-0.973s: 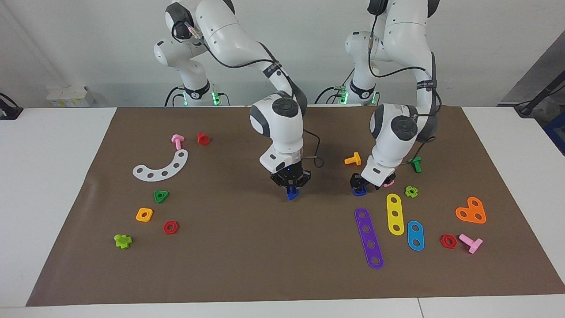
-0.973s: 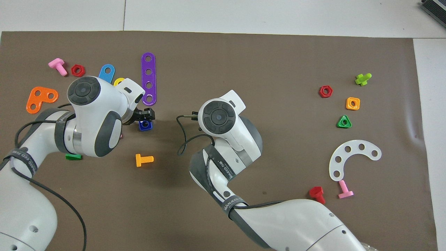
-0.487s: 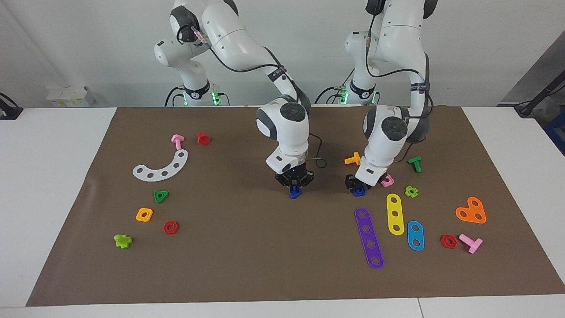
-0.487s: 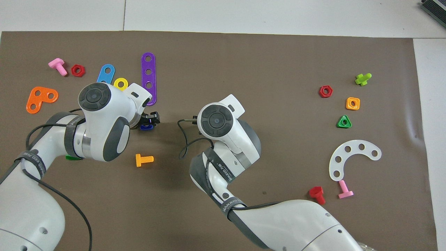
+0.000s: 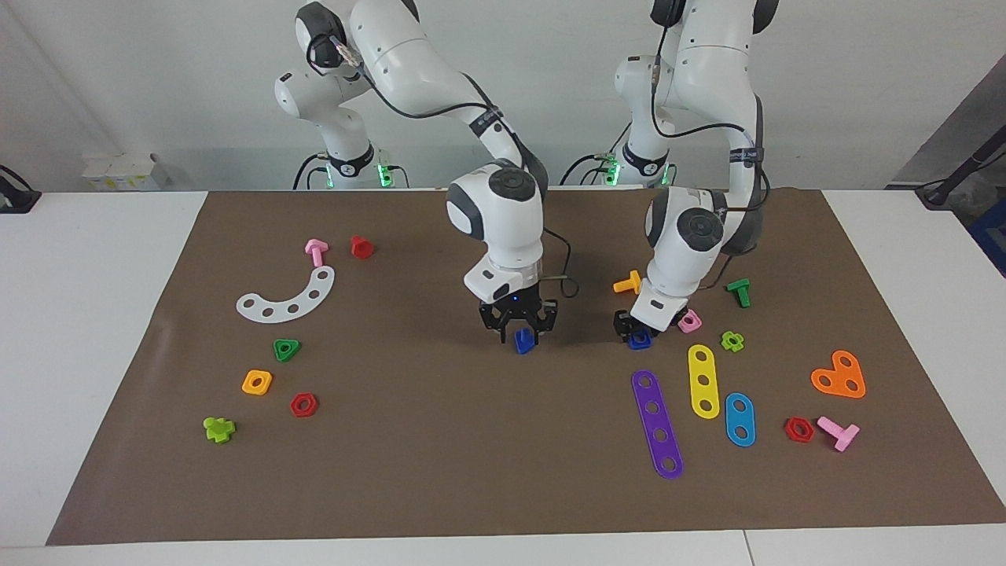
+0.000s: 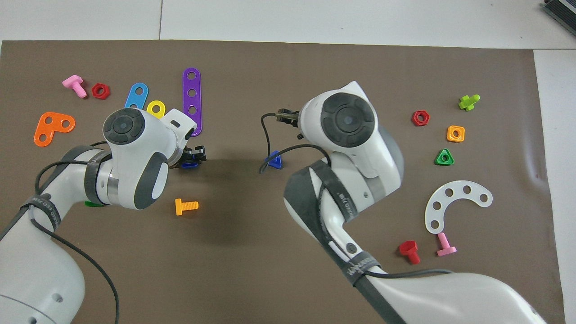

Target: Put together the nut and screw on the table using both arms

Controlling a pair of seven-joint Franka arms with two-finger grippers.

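Brown mat [image 5: 440, 472], both arms bent low

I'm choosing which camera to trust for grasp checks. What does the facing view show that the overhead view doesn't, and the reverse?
Only facing: how wide the right pincer's fingers are spread above the screw, and the pink square nut beside the left pincer. In the overhead view the left arm covers the pink nut. Only overhead: the screw's triangular head seen from above, clear of the pincer. Both: the nut at the left pincer, and the purple strip on the mat.
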